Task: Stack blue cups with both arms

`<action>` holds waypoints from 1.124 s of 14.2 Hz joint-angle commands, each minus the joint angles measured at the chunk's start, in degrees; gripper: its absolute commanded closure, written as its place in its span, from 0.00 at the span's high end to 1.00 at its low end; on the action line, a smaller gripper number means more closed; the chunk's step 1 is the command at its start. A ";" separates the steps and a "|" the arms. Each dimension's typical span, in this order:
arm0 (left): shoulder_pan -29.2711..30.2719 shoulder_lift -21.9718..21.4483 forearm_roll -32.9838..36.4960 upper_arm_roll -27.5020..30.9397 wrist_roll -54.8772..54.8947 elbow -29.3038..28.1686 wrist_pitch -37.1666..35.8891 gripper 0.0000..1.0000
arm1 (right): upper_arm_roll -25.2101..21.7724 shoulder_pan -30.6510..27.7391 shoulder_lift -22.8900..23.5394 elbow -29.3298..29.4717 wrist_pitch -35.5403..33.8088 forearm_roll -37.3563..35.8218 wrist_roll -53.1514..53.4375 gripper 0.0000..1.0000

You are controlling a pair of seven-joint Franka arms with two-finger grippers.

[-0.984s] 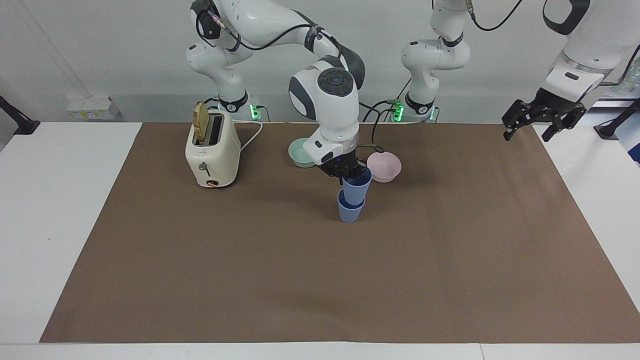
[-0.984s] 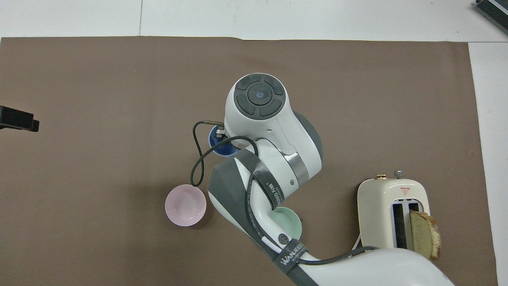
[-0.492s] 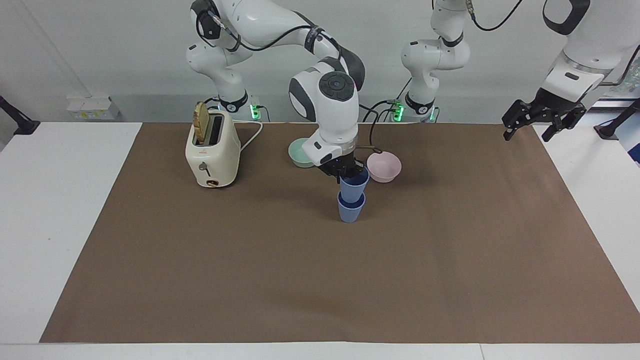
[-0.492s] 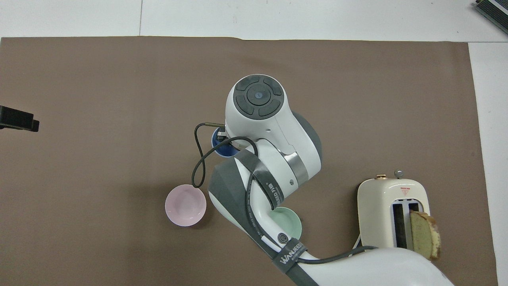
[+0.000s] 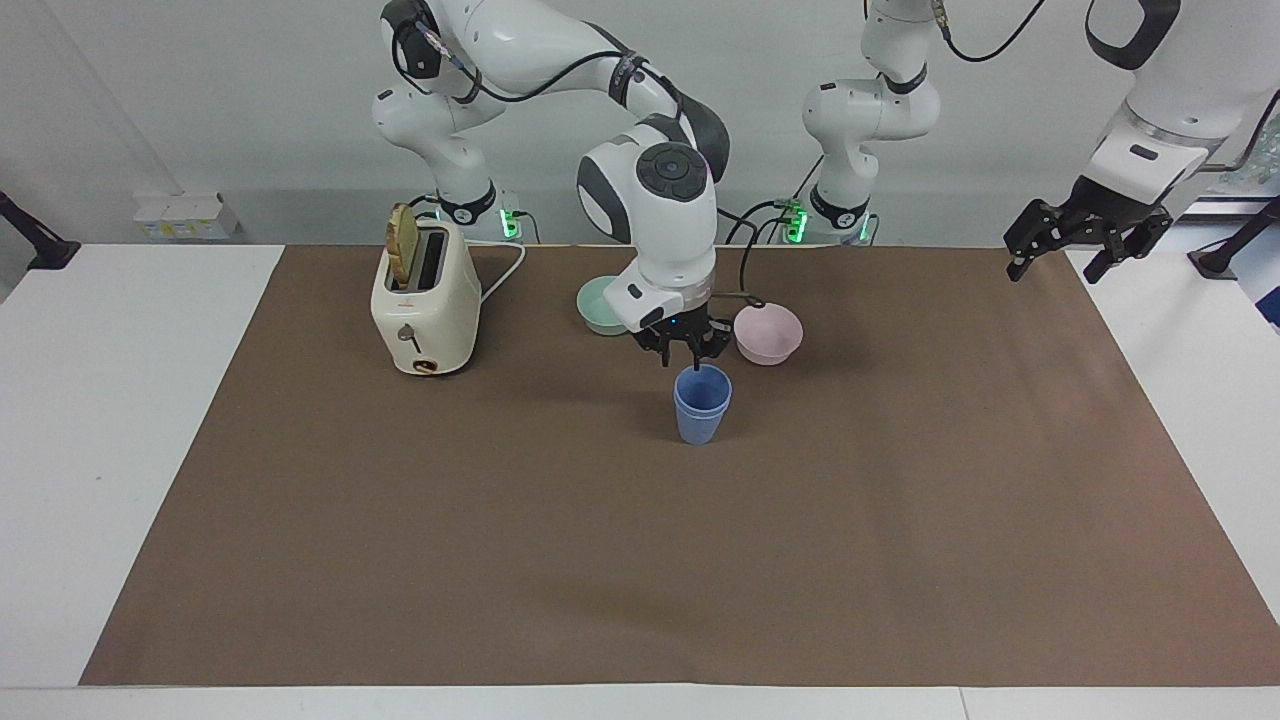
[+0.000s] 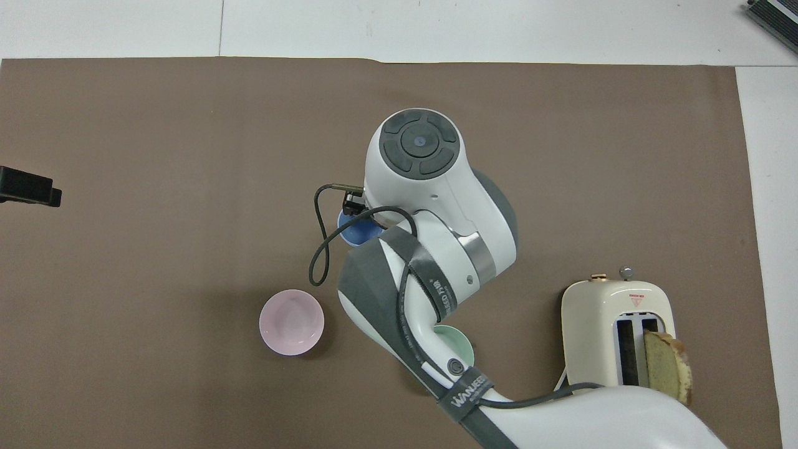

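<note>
The two blue cups (image 5: 702,405) stand nested, one inside the other, upright on the brown mat (image 5: 900,500) near the table's middle. My right gripper (image 5: 690,358) hangs just above their rim, open and holding nothing. In the overhead view the right arm covers most of the cups (image 6: 356,232), and only a blue arc of rim shows. My left gripper (image 5: 1058,262) waits open and raised over the mat's edge at the left arm's end of the table; its black tip (image 6: 28,190) shows at the overhead view's edge.
A cream toaster (image 5: 425,315) with a bread slice in it stands toward the right arm's end. A mint-green bowl (image 5: 598,305) and a pink bowl (image 5: 768,333) sit nearer to the robots than the cups. A black cable loops off the right wrist.
The right gripper opened and let go of the upper cup, which dropped fully into the lower one. The gripper stayed at about the same height. The left arm stayed still.
</note>
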 commanded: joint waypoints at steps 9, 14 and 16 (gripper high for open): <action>-0.58 -0.03 0.65 -0.38 -0.64 0.72 -0.77 1.00 | -0.49 -24.67 -19.98 0.57 -20.70 -1.84 -38.79 1.00; -0.40 -0.03 0.56 -0.38 -0.21 0.63 -0.95 1.00 | -1.37 -30.90 -24.47 -1.96 -20.88 -3.78 -47.51 1.00; -0.05 -0.11 0.56 -0.38 -0.12 0.63 -1.12 1.00 | -1.54 -31.88 -26.05 -5.91 -20.17 -3.70 -47.60 1.00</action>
